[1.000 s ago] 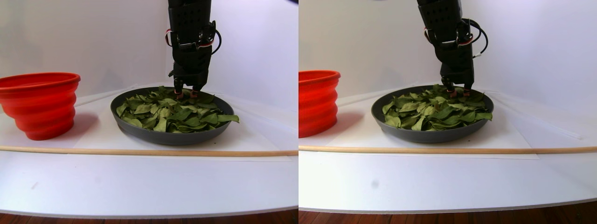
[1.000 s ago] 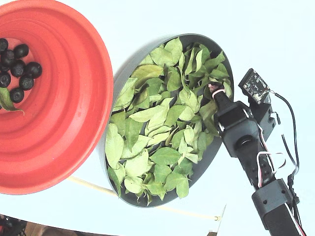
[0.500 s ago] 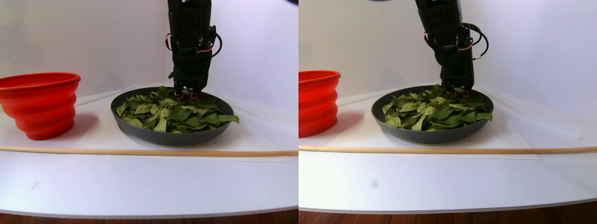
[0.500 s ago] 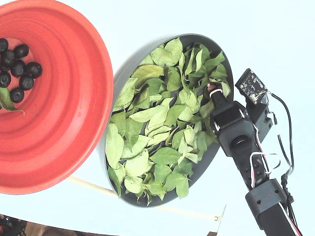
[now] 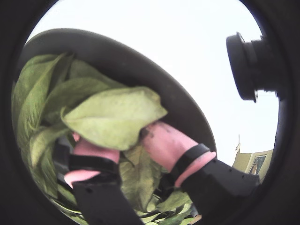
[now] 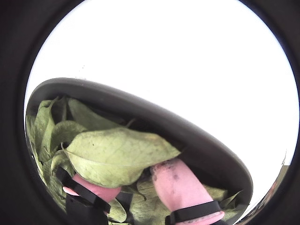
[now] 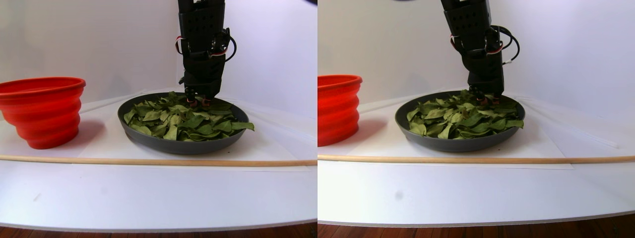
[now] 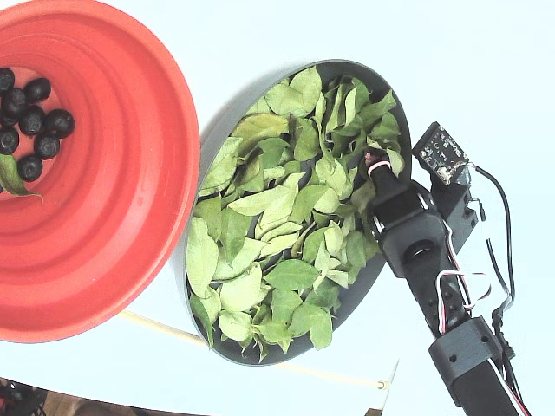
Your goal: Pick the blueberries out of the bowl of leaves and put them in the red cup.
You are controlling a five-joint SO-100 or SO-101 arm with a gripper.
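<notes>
Jaws (image 5: pixel 119 140) are down in the leaves (image 8: pixel 277 225) at the right edge of the bowl (image 8: pixel 260 91) in the fixed view, tips a moderate gap apart. Both wrist views show pink fingertips (image 6: pixel 176 185) either side of one big leaf (image 6: pixel 117 154) that drapes over the gap — cannot tell whether anything is pinched under it. No berry visible between the tips.

Bowl: dark grey, oval, filled nearly rim to rim with green leaves, one poking over the rim at the front right in the stereo pair view (image 7: pixel 243 126). No berries showing among them in any view.

Red cup (image 8: pixel 130 199): sits just left of the bowl in the fixed view, rims close or overlapping from that angle. The blueberries (image 8: pixel 30 117) — a cluster of dark ones — lie on its bottom at the far left, with one stray leaf (image 8: pixel 10 178) beside them. So the visible berries are well apart from the jaws, across the whole bowl.

Worktop (image 7: pixel 149 193): white, with a thin wooden rod (image 7: pixel 149 161) lying across it in front of both containers. Plain pale wall (image 7: pixel 99 39) behind. Strip of dark wood floor (image 7: pixel 446 230) below the worktop's front edge.
</notes>
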